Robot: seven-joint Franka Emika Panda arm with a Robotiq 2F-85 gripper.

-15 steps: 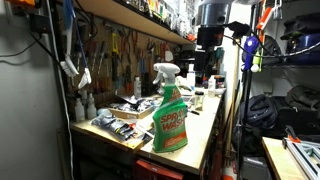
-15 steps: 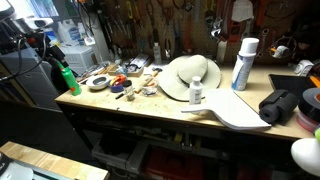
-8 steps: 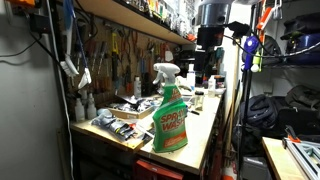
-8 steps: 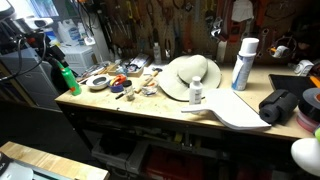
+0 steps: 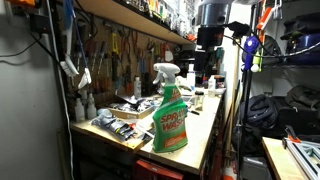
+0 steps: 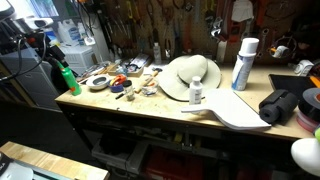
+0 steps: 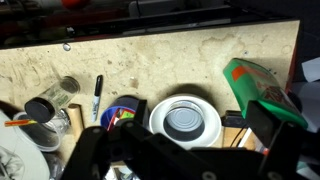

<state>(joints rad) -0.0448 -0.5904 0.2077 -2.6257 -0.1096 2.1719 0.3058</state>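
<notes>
In the wrist view my gripper (image 7: pixel 177 128) comes in from the bottom, open and empty, its two dark fingers (image 7: pixel 268 128) spread wide. Between them, below on the bench, lies a white ring-shaped roll with a grey centre (image 7: pixel 186 122). A green spray bottle (image 7: pixel 262 88) stands just right of it and also shows in both exterior views (image 5: pixel 169 115) (image 6: pixel 65 77). The roll also shows in an exterior view (image 6: pixel 98 84). I can make out the gripper in the exterior views.
A black marker (image 7: pixel 97 97), a glass jar (image 7: pixel 62 92), a dark-capped jar (image 7: pixel 40 110) and a colourful disc (image 7: pixel 124 110) lie left of the roll. The workbench (image 6: pixel 150 105) also carries a white hat (image 6: pixel 190 75), a white spray can (image 6: pixel 243 63) and several tools.
</notes>
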